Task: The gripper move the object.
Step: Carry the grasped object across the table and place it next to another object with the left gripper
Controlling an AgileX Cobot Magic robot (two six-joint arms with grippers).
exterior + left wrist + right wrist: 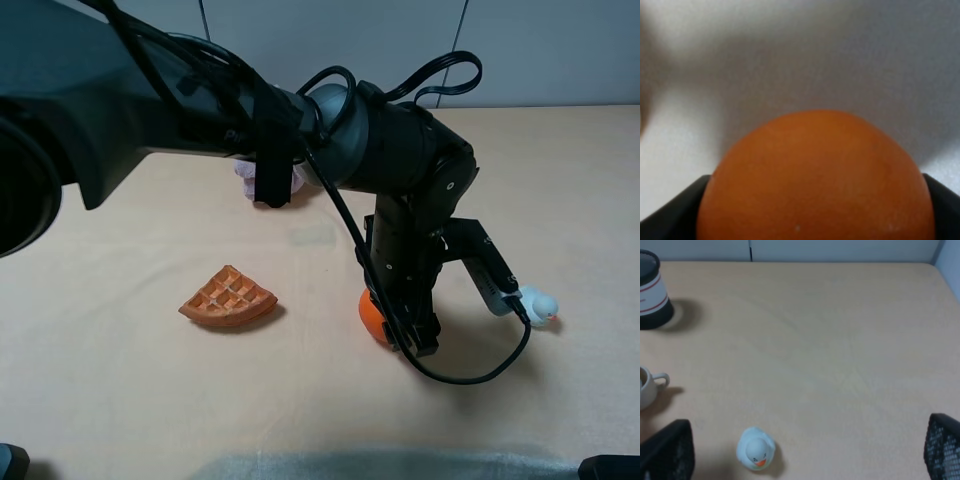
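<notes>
Beside waffle (229,297), left gripper (400,330) downturned, clasping orange (371,314)

Before me spreads a pale beige matte tabletop (120,400), evenly lit with soft shadows; behind its far edge stands a light grey panelled wall (550,50).

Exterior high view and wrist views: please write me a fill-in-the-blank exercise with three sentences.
The round bright orange fruit sits between the left gripper's two black ____.
In the high view, the orange-brown waffle wedge lies to the fruit's ____.
The small light blue toy duck has an ____ beak.
Missing: fingers; left; orange.
</notes>
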